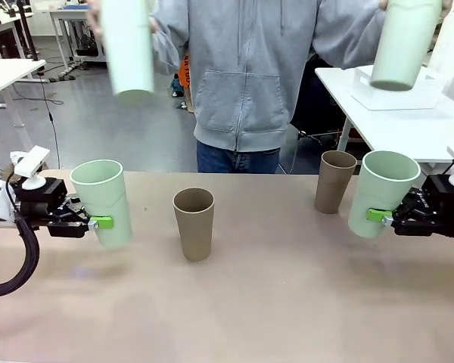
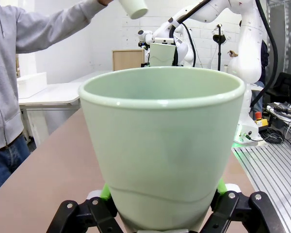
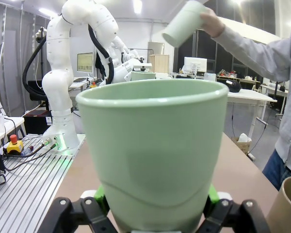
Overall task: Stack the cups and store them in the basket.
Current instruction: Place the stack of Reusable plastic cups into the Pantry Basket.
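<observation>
My left gripper [image 1: 92,221] is shut on a pale mint cup [image 1: 103,200], holding it upright and slightly tilted above the table's left side; this cup [image 2: 162,145] looms large in the left wrist view between the green pads [image 2: 105,191]. My right gripper [image 1: 384,217] is shut on a second mint cup [image 1: 382,193], which fills the right wrist view [image 3: 153,150]. Two tan-brown cups stand on the table, one in the middle [image 1: 194,223] and one at the far right [image 1: 335,180]. The person holds a mint cup in each raised hand [image 1: 129,45] [image 1: 405,41]. The white basket [image 1: 397,94] sits on a white side table behind.
The person in a grey hoodie [image 1: 246,76] stands at the far edge of the brown table [image 1: 272,302]. The white side table [image 1: 393,125] is beyond the table's far right corner. The right tan cup [image 3: 286,204] stands close beside my right gripper's cup.
</observation>
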